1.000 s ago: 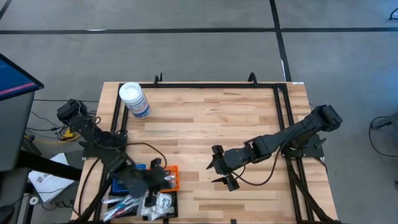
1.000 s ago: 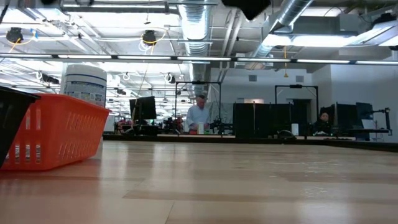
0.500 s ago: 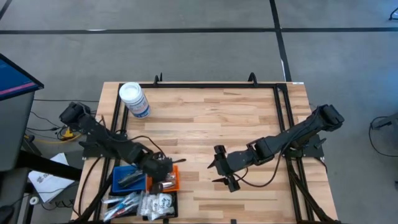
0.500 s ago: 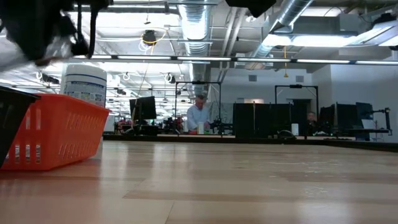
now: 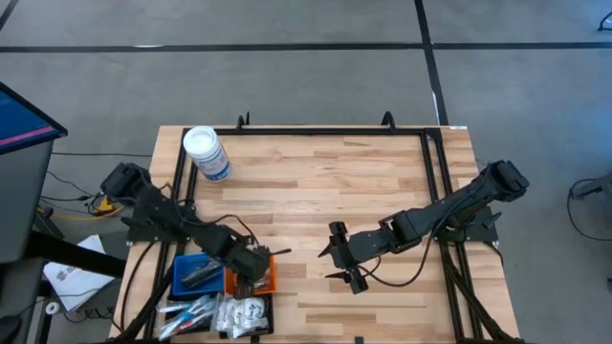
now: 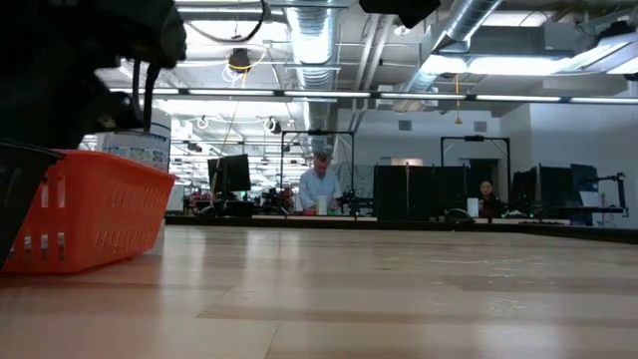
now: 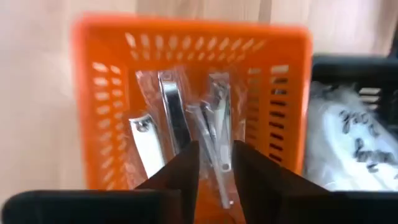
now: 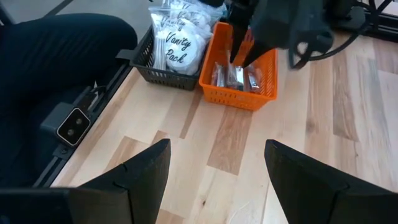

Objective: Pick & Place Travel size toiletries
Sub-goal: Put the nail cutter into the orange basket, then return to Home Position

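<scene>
The travel size toiletries lie in trays at the table's near left. Silvery clippers in clear wrappers (image 7: pixel 177 118) fill the orange tray (image 5: pixel 268 279), and white packets (image 8: pixel 177 46) fill the black tray (image 5: pixel 239 315). Slim tubes (image 5: pixel 191 311) lie beside it. My left gripper (image 7: pixel 214 165) points down into the orange tray with its fingers a little apart. My right gripper (image 5: pixel 337 263) hangs open over the table's middle, holding nothing. My left gripper comes from above with a finger (image 7: pixel 183 171) on either side of one wrapped clipper (image 7: pixel 219 134), which lies lengthwise among the others in the orange tray. Whether the fingers touch it, I cannot tell.
A blue tray (image 5: pixel 191 277) with dark items stands left of the orange one. A large white-lidded jar (image 5: pixel 206 153) stands at the far left corner. A black frame rail (image 5: pixel 316 129) edges the table. Bare wood (image 5: pixel 325 191) lies between the arms. People sit in the room behind.
My left gripper has swung from the near-left trays toward the orange tray, tipped to point more steeply down and sunk over it. In the low view the arm has come in from above and now hangs just over the orange tray.
</scene>
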